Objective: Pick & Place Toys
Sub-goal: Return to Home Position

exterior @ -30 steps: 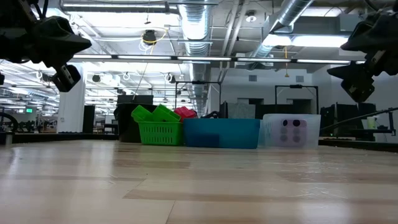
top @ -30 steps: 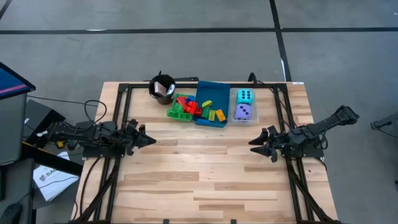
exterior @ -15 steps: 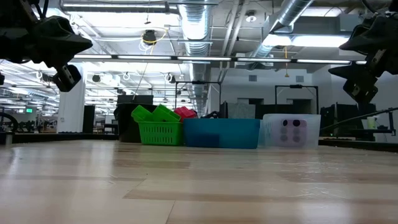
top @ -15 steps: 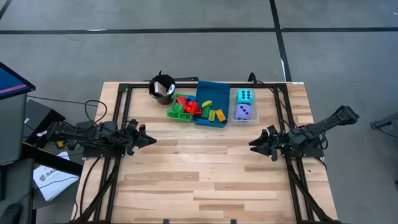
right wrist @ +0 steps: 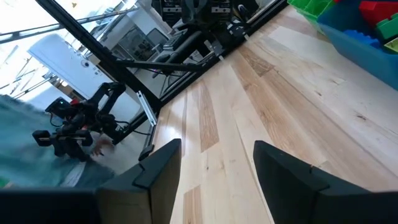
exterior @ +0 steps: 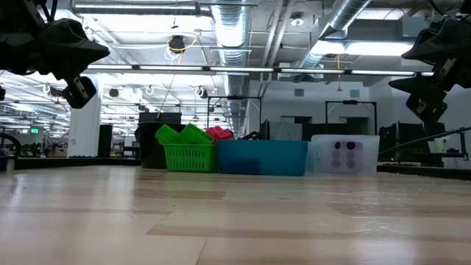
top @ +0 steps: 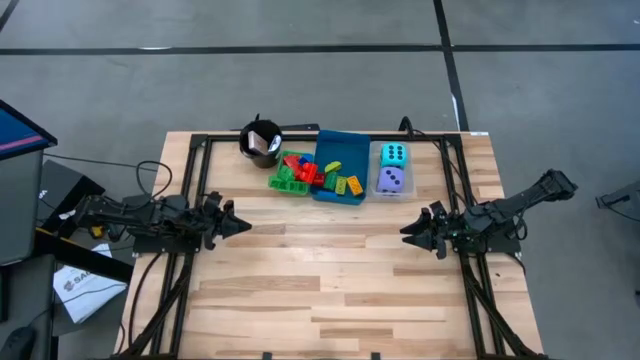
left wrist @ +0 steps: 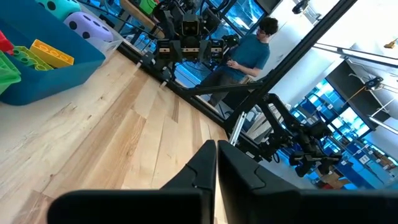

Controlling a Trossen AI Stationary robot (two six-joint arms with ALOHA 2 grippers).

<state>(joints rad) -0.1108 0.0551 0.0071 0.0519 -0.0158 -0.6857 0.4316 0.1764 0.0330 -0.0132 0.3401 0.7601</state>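
Small bricks, red, yellow, green and blue, lie in a green tray [top: 291,172] and a blue tray [top: 340,181] at the table's far middle. A cyan die [top: 393,154] and a purple die [top: 390,180] sit in a clear tray beside them; the purple die also shows in the left wrist view [left wrist: 92,25]. My left gripper [top: 243,226] hovers shut and empty at the table's left. My right gripper [top: 408,233] hovers open and empty at the right. No card packs show.
A black cup [top: 261,142] stands at the far edge, left of the green tray. Bare wooden tabletop [top: 330,270] spreads between and in front of the two arms. A person [left wrist: 245,53] sits beyond the table's right side.
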